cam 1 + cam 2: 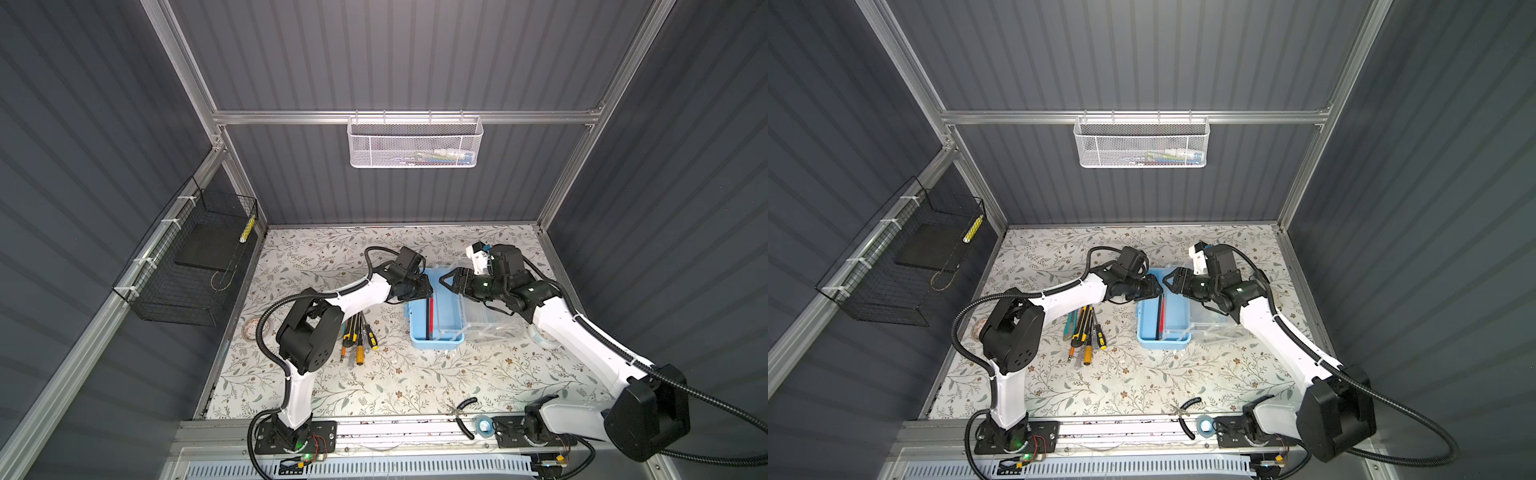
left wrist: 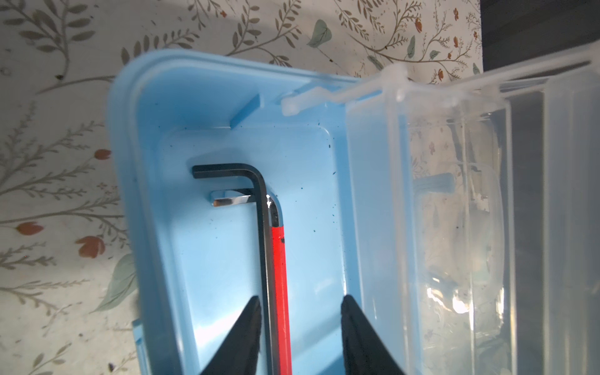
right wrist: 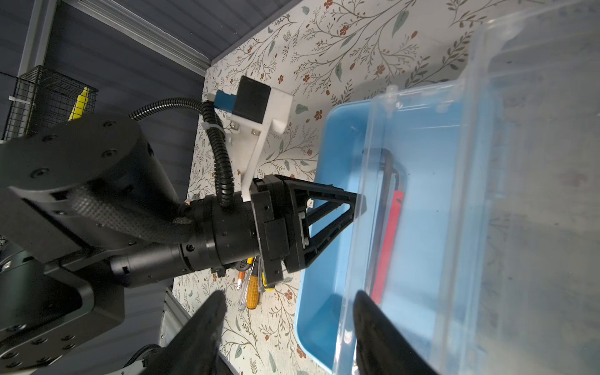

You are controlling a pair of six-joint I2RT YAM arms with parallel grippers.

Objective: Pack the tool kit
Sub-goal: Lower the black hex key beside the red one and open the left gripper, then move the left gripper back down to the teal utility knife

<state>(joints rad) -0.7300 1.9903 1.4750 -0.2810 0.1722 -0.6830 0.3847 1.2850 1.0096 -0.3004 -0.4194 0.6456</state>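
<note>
Down inside the box [image 2: 211,259], the fingers of the left gripper [image 2: 302,297] stand apart and hold nothing. Two bent keys run through the gap between them. The black key [image 2: 227,171] passes just beside one finger [image 2: 240,337]. The red key [image 2: 280,259] lies right next to the black key, on its other side. Both keys rest on the blue floor of the box.

The fingers of the right gripper [image 3: 289,293] stand wide apart too, with nothing squeezed between them. One finger [image 3: 373,324] is just beside the edge of the clear lid [image 3: 519,194]. I cannot tell if it touches the lid.

In both top views the box [image 1: 446,307] [image 1: 1173,311] sits near the middle of the table [image 1: 374,382], a little toward 3 o'clock. The left gripper is at the box's 11 o'clock corner. The right gripper is at its 12 o'clock end, close to the left one. The lid hangs open on the box's 3 o'clock side, under the right arm.

More tools [image 1: 357,336] lie in a bunch on the table at the box's 9 o'clock, near it but not touching. They have yellow, black and orange handles. A white basket [image 1: 415,143] hangs on the wall at 12 o'clock. A black basket [image 1: 187,266] hangs on the wall at 9 o'clock.
</note>
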